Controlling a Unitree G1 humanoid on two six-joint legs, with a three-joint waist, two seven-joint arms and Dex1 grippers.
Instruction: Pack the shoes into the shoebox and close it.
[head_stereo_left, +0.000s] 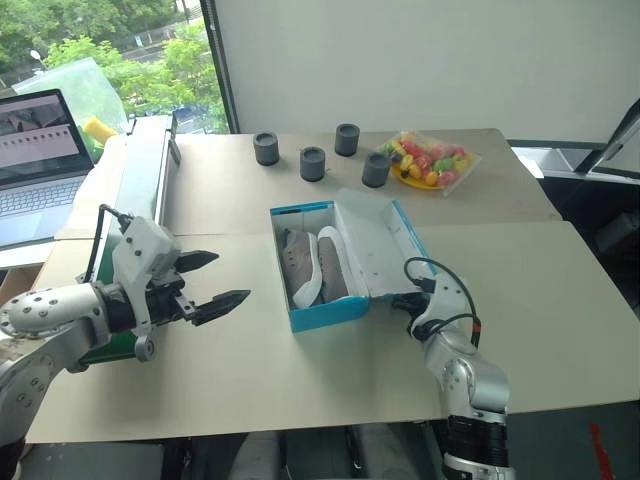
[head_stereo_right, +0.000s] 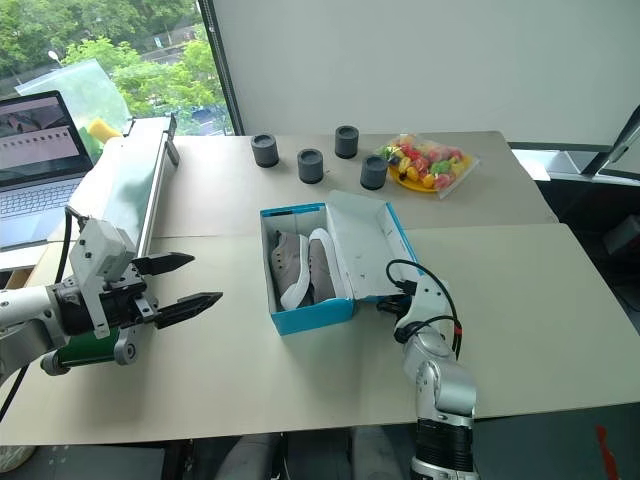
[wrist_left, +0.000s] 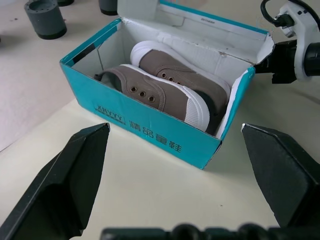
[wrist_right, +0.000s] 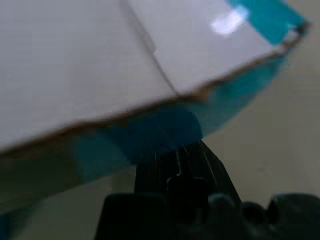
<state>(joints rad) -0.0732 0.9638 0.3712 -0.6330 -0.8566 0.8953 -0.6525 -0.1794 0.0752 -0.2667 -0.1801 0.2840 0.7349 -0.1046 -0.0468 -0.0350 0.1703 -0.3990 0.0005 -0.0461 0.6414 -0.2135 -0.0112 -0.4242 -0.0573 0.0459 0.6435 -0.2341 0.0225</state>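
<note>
Currently, at the far left, a laptop (head_stereo_left: 35, 150) sits open beside a long green-edged case (head_stereo_left: 140, 175) that lies along the left side of the table (head_stereo_left: 520, 300). The left gripper (head_stereo_left: 215, 281) hovers above the table surface, well apart from the shoebox, with its two black fingers spread fully wide and nothing between them.

At table centre stands the shoebox (head_stereo_left: 322, 312), turquoise outside and white inside. Both shoes (wrist_left: 165, 92) lie inside it, side by side and lengthwise, white soles visible. The hinged lid (head_stereo_left: 375, 245) is open and leans outward on the right side of the box.

Behind the box, four dark cylinders (head_stereo_left: 312, 163) stand in a loose row, and a clear bag of coloured items (head_stereo_left: 430, 160) rests near the rear right of the table.

The right gripper (head_stereo_right: 385, 305) is positioned at the near corner of the open lid, its fingers closed together with nothing held. In the right wrist view the fingertips sit just under the lid's cardboard edge; contact cannot be confirmed.
</note>
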